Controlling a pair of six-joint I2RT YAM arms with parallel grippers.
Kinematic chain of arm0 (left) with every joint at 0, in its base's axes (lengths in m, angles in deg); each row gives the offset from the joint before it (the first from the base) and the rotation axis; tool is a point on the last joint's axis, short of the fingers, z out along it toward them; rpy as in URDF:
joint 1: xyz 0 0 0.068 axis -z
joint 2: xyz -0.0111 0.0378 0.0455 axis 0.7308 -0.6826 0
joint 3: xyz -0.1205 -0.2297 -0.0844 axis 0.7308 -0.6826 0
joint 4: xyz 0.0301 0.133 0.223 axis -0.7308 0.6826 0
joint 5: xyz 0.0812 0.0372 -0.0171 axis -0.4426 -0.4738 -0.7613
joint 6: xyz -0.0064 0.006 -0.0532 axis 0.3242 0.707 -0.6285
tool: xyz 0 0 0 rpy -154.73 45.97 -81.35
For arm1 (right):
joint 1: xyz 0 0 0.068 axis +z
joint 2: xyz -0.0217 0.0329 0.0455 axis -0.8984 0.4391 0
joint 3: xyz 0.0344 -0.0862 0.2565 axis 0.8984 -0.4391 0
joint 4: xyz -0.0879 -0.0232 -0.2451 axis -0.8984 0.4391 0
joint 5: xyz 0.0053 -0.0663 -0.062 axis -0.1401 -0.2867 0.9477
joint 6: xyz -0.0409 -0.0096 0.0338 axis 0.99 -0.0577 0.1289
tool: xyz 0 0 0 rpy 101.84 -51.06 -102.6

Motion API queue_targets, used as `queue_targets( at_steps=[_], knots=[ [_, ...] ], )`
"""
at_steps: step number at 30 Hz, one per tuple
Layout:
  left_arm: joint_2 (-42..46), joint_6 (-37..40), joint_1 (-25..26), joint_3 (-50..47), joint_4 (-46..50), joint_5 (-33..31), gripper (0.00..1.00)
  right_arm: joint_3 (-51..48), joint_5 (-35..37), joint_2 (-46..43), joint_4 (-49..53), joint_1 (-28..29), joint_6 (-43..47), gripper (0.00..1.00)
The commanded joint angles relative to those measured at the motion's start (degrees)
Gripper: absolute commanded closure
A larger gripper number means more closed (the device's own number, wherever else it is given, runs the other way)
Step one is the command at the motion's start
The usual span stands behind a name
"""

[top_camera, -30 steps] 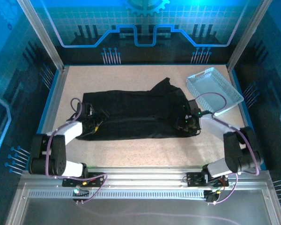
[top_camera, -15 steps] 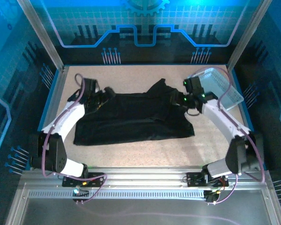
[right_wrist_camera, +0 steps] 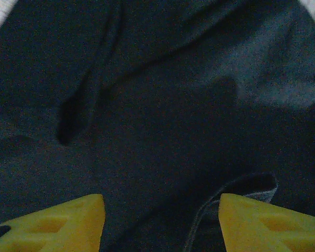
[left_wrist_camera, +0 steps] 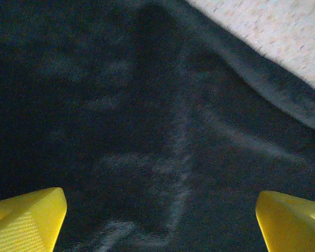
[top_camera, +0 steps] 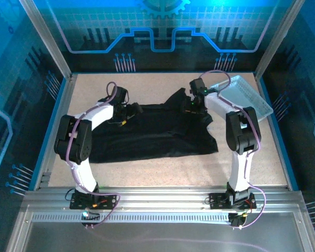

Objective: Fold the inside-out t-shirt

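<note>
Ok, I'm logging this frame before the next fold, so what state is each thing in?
T-shirt: spread on the table as a rough band, rumpled at its right end, not neatly folded.
Tray: upright at the far right, nothing seen in it.
Left gripper: open, over the shirt's far left part.
Right gripper: open, over the shirt's far right part.
</note>
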Motion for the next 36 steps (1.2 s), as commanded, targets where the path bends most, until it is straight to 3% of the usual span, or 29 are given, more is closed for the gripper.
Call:
queue_targets(
  at_steps=[1,8,16,19,23,30,36],
  knots=[
    [0.08,-0.48,0.33,-4.42,-3.23,2.96,0.05,-1.79,0.33,0.38,1.72,-1.79,-2.84,0.40],
    [3.23,-1.92,1.76,-14.46,-8.85,3.27,0.05,-16.40,2.34,-6.51,-2.01,-5.14,-9.22,0.41],
    [11.23,-6.69,7.35,-25.03,-13.02,-0.15,0.04,-29.38,3.61,-20.62,-6.20,-7.19,-10.36,0.40],
    [14.07,-6.26,7.41,-23.78,-10.93,-1.68,0.03,-25.34,3.93,-22.99,-4.06,-6.59,-7.42,0.40],
    [14.49,-1.30,5.44,-14.67,-4.22,-4.34,0.01,-15.97,3.89,-21.73,-4.35,-4.04,-2.32,0.40],
    [11.61,0.38,-3.39,-4.29,1.51,-5.78,0.01,5.21,0.69,-4.27,-3.61,-2.58,4.27,0.41],
    [11.17,-0.21,-5.34,-4.68,0.93,-5.01,0.01,21.22,2.18,10.51,0.15,-2.58,7.12,0.43]
  ],
)
